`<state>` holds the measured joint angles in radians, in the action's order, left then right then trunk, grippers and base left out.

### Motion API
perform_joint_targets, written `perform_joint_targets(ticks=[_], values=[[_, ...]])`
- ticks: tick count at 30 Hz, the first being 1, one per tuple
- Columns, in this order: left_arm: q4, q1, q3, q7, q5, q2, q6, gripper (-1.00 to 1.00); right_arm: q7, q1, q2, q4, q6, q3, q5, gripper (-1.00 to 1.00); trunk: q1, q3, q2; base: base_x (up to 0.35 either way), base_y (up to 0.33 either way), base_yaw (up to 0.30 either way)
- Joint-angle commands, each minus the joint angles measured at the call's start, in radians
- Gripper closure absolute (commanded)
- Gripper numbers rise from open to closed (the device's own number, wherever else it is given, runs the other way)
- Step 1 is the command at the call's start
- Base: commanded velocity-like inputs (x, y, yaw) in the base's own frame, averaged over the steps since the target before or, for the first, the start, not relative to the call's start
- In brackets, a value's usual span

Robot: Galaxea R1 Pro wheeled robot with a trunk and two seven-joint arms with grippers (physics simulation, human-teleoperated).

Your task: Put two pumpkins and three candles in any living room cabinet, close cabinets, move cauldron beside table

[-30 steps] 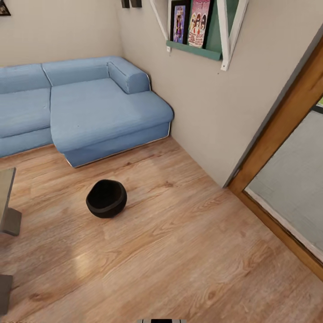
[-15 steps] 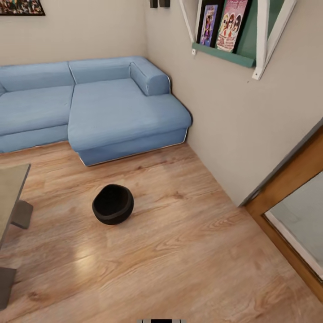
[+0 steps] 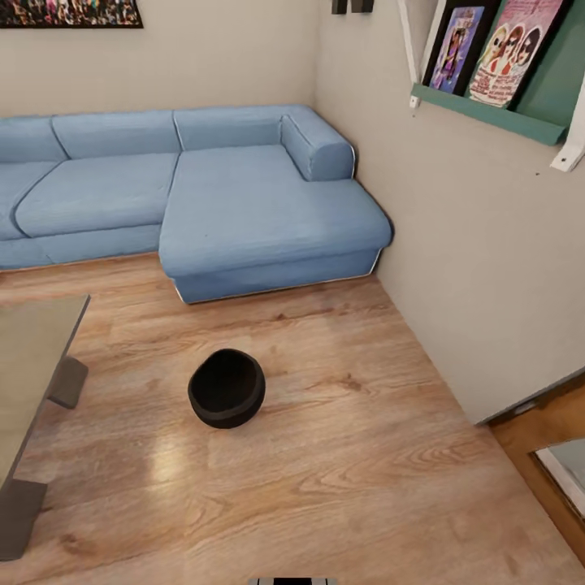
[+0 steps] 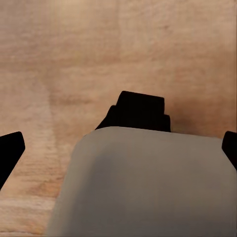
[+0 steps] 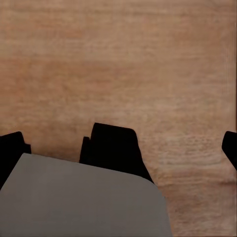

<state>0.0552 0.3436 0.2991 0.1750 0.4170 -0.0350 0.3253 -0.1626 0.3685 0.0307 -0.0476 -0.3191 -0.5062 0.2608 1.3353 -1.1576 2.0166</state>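
Observation:
The cauldron (image 3: 227,388), a round black pot with an open mouth, sits on the wood floor in the head view, a short way right of a grey table (image 3: 36,349) at the left edge. The pumpkins, the candles and the cabinet are out of view. In the left wrist view my left gripper (image 4: 118,148) hangs over bare floor with its dark fingers (image 4: 10,150) spread wide and nothing between them. My right gripper (image 5: 121,145) is likewise open above the floor, fingers (image 5: 12,148) far apart, over a grey part of my own body.
A blue corner sofa (image 3: 244,203) fills the back along the wall. On the right wall hangs a green shelf (image 3: 487,106) with pictures. A wood-framed doorway (image 3: 552,431) opens at the lower right. Wood floor (image 3: 349,487) stretches around the cauldron.
The whole picture has slid to the right, so the camera has turned left. More of the sofa and table shows, less of the doorway. The cauldron keeps its place on the floor.

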Motion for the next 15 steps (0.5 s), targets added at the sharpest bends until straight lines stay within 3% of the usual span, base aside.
perform_joint_targets(ticks=[1, 15], values=[[0.000, 0.000, 0.000, 0.000, 0.000, 0.000, 0.000, -1.00, 0.000, 0.000, 0.000, 0.000, 0.000, 0.000, 0.000, -1.00, 0.000, 0.000, 0.000, 0.331, 0.000, 0.284], [0.000, 0.000, 0.000, 0.000, 0.000, 0.001, 0.000, -1.00, 0.000, 0.000, 0.000, 0.000, 0.000, 0.000, 0.000, -1.00, 0.000, 0.000, 0.000, 0.332, 0.000, 0.284]])
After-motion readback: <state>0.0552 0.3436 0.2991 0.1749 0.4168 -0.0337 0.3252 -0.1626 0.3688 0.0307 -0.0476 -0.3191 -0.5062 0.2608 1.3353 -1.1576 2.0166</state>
